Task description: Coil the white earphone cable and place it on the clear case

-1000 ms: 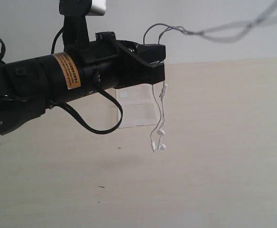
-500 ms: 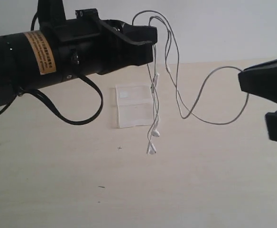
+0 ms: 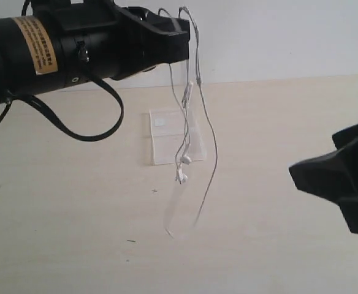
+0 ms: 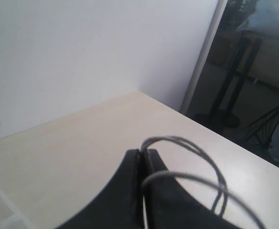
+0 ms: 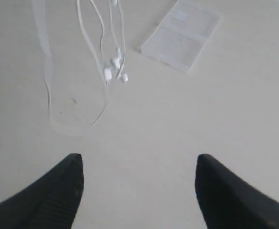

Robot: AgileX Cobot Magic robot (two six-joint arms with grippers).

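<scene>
The cable (image 3: 189, 93) hung in the air, draped in a couple of long loose loops from the left tool (image 3: 184, 37), which was raised well above the worktop (image 3: 277, 122). In the left wrist view that tool's jaws were clenched together, with two bends of cable arching out from between them, so it was grasping the cable near the top of the loops. The earbuds (image 3: 182, 174) dangled together at the bottom of one strand. A longer loop swung lower and was blurred, and I could not tell whether its bottom touched the worktop.

The case (image 3: 163, 147) lay open and flat on the worktop with nothing on it. In the exterior view the cable crossed in front of it. In the right wrist view the earbuds hung off to one side of it, so the cable was probably near the case and not directly over it.

The right tool (image 5: 137, 186) was released: its fingers stood wide apart with only bare worktop between them, well clear of the cable.

By my judgement the task was partly done. A few turns were gathered at the left tool, but they were slack and uneven, and one long loop was loose. That loop had yet to be gathered into the bundle, and the coil had yet to be lowered onto the case and let go.
</scene>
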